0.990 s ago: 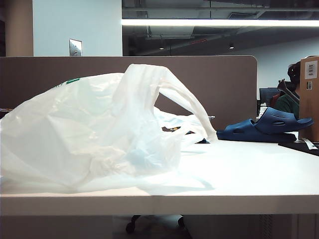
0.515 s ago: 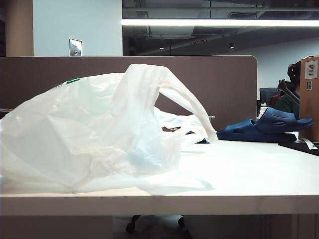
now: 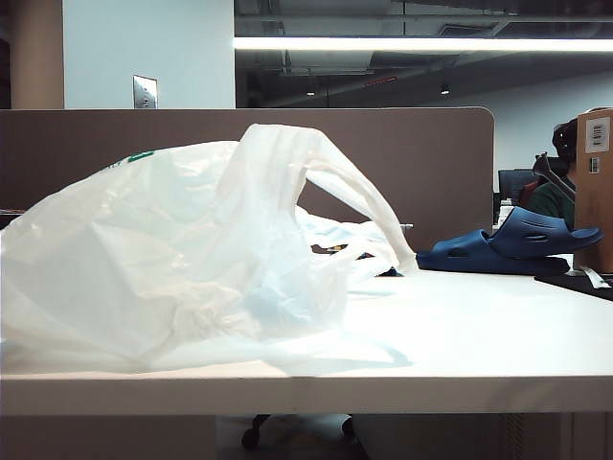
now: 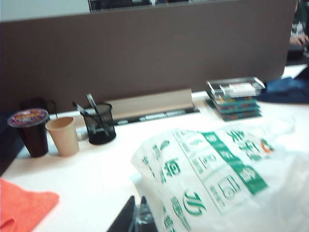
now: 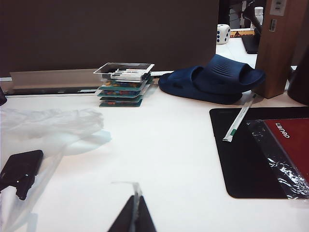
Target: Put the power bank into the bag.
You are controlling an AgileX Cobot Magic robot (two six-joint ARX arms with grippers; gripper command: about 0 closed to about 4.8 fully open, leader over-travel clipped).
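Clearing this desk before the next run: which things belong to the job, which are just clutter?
Job: flat black power bank; crinkled white plastic bag; left gripper and right gripper, jaws shut, near the bag.
Lying about: blue rubber clog; black mesh pen cup; tan paper cup; orange cloth.

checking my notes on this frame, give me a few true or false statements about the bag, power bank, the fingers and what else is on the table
1. The power bank lies on the table beside the bag's edge, not held. True.
2. The right gripper's fingers are spread wide. False: they are shut together, holding nothing.
3. The left gripper is shut, close to the bag's green print. True.
4. A red clog sits by the divider. False: the clog is dark blue.
5. The mesh pen cup stands next to a paper cup. True.
6. The black mat is bare. False: a straw and a red packet lie on it.
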